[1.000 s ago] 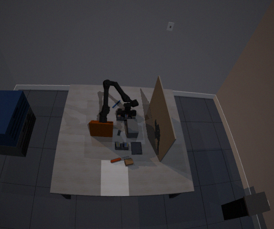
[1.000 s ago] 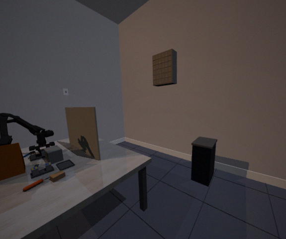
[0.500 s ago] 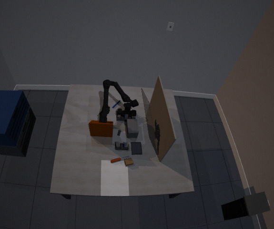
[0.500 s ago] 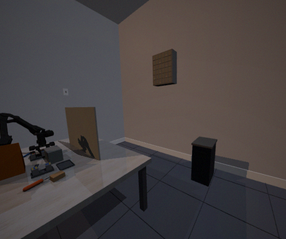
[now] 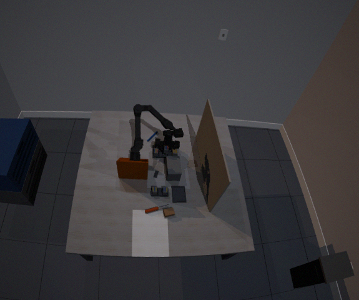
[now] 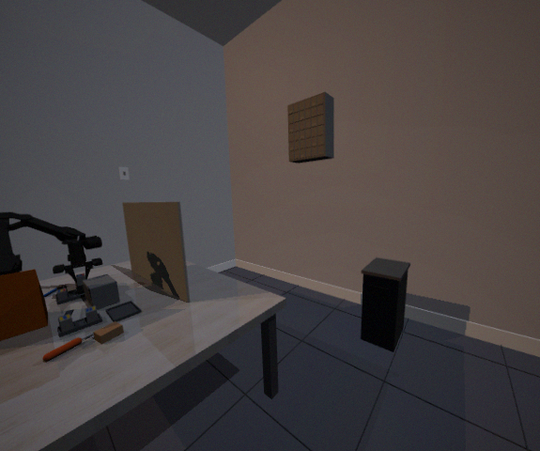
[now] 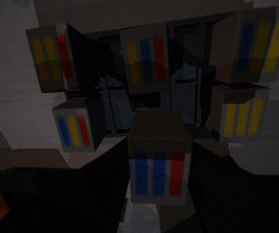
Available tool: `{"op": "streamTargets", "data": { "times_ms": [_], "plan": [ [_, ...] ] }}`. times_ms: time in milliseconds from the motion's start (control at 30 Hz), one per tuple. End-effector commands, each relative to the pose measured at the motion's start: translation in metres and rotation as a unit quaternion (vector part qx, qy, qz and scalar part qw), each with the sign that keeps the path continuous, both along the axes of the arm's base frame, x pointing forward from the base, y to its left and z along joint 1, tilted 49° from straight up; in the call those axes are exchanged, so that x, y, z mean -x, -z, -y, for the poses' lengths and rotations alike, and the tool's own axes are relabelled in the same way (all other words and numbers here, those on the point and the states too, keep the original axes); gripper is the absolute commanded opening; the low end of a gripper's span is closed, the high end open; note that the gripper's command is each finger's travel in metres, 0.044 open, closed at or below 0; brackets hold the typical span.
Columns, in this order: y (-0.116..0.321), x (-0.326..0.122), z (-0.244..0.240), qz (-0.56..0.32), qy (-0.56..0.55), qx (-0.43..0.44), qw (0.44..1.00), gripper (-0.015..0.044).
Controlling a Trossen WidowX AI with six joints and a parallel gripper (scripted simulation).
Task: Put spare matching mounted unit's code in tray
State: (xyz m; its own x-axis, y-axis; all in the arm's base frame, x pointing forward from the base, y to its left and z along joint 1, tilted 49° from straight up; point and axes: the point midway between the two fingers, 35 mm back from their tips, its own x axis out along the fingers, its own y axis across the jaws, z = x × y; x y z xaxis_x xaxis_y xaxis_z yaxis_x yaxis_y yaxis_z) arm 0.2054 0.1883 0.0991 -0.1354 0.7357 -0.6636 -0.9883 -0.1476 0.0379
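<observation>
My gripper [image 5: 166,151] [image 6: 80,282] [image 7: 156,140] is shut on a grey spare with blue, blue and red stripes [image 7: 159,176], held a little above the spares rack [image 5: 156,157] [image 6: 64,300]. Around it in the wrist view are spares with yellow-yellow-red [image 7: 51,58], yellow-blue-red [image 7: 145,60], blue-yellow-yellow [image 7: 261,46], blue-yellow-red [image 7: 73,131] and all-yellow stripes [image 7: 242,118]. The dark tray [image 5: 178,194] [image 6: 123,311] lies flat and empty. I cannot tell which object is the mounted unit; no code on its back is readable.
A grey box [image 5: 173,172] [image 6: 103,293] stands between the gripper and tray. A second rack with two striped blocks [image 5: 158,190] [image 6: 79,322] is beside the tray. A tall tan panel [image 5: 211,158] [image 6: 156,233], orange box [image 5: 132,169] [image 6: 5,308], screwdriver [image 5: 152,209] and wooden block [image 5: 168,212] stand around.
</observation>
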Motion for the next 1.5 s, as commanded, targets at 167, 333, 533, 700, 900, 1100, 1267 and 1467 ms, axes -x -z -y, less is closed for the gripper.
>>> {"op": "streamTargets", "data": {
  "times_ms": [167,333,533,700,900,1100,1267,1467],
  "plan": [
    [-0.02,-0.003,0.017,0.005,0.002,-0.007,1.0,0.0],
    [-0.02,-0.003,0.017,0.005,0.002,-0.007,1.0,0.0],
    [-0.032,-0.007,0.035,0.003,0.002,0.0,1.0,0.0],
    [-0.05,-0.011,0.054,0.004,0.002,-0.001,1.0,0.0],
    [-0.068,-0.012,0.072,0.004,0.002,-0.006,1.0,0.0],
    [-0.064,-0.022,0.076,0.005,0.002,-0.003,1.0,0.0],
    [-0.055,-0.042,0.087,0.006,0.004,0.001,1.0,0.0],
    [-0.042,-0.064,0.101,0.007,0.007,0.005,1.0,0.0]
  ]
}}
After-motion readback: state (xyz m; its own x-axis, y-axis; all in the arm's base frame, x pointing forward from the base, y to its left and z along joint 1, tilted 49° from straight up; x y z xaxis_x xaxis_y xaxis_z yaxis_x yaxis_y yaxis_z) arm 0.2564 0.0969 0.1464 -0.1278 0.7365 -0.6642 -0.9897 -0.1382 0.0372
